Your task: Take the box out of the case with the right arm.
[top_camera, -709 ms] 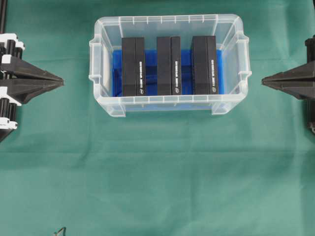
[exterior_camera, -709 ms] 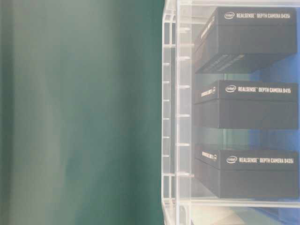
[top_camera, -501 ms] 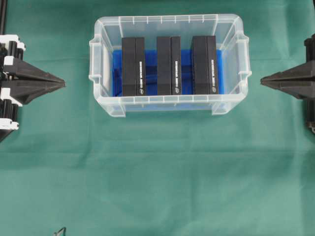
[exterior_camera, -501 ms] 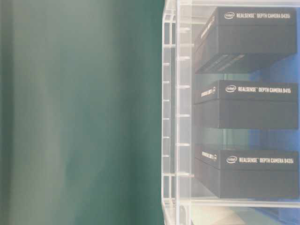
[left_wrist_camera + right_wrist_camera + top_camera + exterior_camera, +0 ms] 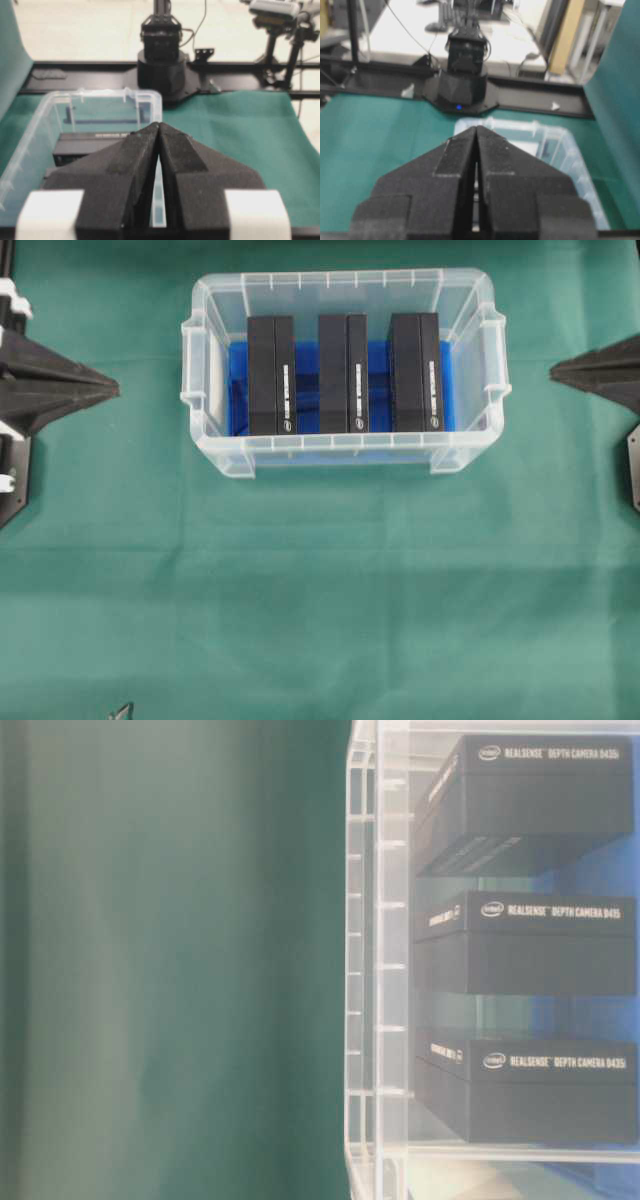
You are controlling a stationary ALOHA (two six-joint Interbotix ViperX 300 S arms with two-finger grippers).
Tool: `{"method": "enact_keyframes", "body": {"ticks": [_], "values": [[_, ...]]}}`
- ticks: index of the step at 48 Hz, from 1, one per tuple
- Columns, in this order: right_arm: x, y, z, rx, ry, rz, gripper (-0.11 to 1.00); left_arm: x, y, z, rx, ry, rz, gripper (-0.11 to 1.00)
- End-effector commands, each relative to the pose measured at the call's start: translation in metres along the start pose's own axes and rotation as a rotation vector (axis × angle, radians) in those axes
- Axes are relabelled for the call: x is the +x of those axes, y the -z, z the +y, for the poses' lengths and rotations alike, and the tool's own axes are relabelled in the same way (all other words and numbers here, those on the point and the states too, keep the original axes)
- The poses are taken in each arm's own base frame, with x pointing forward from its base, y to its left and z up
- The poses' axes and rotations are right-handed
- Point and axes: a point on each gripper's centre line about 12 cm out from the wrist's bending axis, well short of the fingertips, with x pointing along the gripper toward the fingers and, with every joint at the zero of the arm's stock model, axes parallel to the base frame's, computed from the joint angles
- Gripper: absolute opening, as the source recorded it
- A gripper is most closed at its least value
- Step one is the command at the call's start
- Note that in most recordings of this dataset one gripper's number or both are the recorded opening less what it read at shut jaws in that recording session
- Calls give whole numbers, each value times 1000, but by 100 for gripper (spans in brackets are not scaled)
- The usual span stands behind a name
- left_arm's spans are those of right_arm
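Observation:
The case, a clear plastic tub with a blue sheet on its bottom, stands on the green cloth. Three black boxes stand side by side in it: one on the left, one in the middle, one on the right. The table-level view shows the same boxes through the case's wall. My right gripper hovers outside the case's right end, shut and empty, its tips pointing at the case. My left gripper is shut and empty, off the case's left end.
Green cloth covers the whole table, with open cloth in front of the case. The arm bases and black frame rails show beyond the cloth's edges in both wrist views. A small dark object pokes in at the bottom edge.
Both grippers have drawn back outward and shifted toward the far side of the table, the right one more. Both stayed shut. The case and boxes have not moved.

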Motion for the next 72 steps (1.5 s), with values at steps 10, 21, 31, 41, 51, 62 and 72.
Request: {"method": "enact_keyframes", "body": {"ticks": [10,21,31,41,51,62,72], "values": [[3,-53,1,9,4,38,0,-3,-58,2,5,-8,54,0],[4,-51,1,31,9,101,0,-5,-58,2,3,-10,124,0],[0,-32,0,104,27,280,0,-10,-51,2,-36,-16,253,0],[-12,-9,-1,200,85,581,0,-25,-45,1,-111,-30,478,0],[-27,13,-1,253,162,904,0,-44,-29,-3,-169,-50,723,0],[-36,21,-2,278,226,1123,0,-56,-18,-5,-197,-65,858,0],[-34,18,-5,270,248,1112,0,-57,-18,-6,-196,-62,860,0]]}}
